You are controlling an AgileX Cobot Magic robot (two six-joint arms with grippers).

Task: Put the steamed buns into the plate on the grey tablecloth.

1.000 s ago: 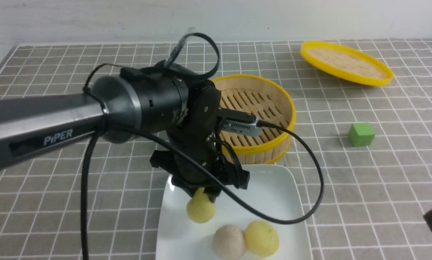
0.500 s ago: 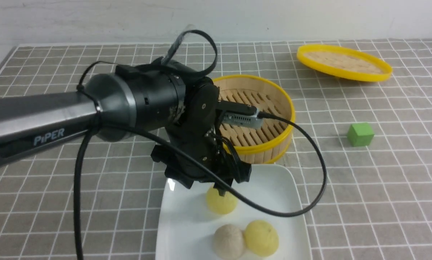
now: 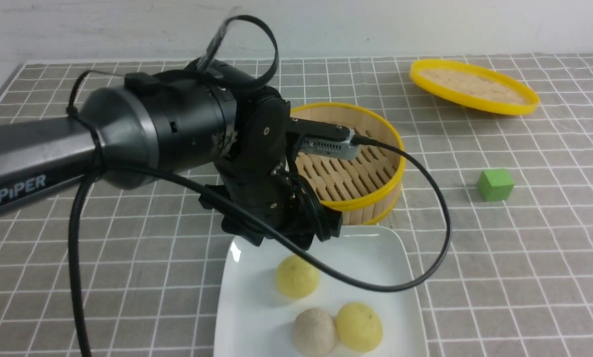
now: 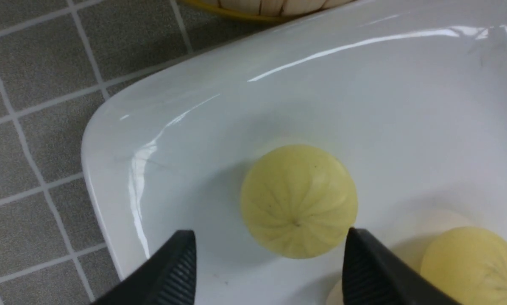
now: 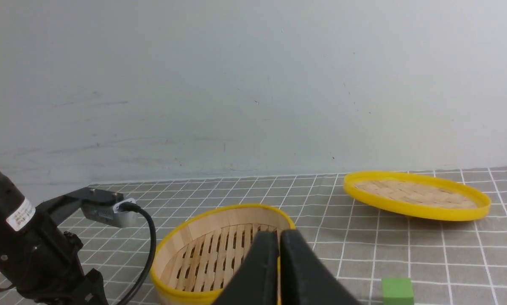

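The white square plate (image 3: 376, 258) lies on the grey tablecloth (image 3: 500, 258) at the front centre. Two pale yellow steamed buns lie in it: one (image 3: 297, 276) near the middle, one (image 3: 359, 327) at the front beside a greyish-beige bun (image 3: 314, 331). My left gripper (image 3: 281, 238) hangs open and empty just above the middle bun; in the left wrist view its fingers stand apart around that bun (image 4: 298, 199) without touching, gripper (image 4: 270, 237). The second yellow bun (image 4: 474, 262) shows beside it, both inside the plate (image 4: 173, 127). My right gripper (image 5: 279, 235) is shut and empty, out of the front view.
The round yellow-rimmed bamboo steamer (image 3: 356, 153) stands empty just behind the plate, close to my left wrist. Its flat lid (image 3: 475, 87) lies at the back right. A green cube (image 3: 496, 184) sits on the cloth at the right. A black cable loops over the plate.
My left gripper has let go of the yellow bun, which now rests in the plate, and the gripper has risen and drawn back a little. The right gripper's tip has left the front view.
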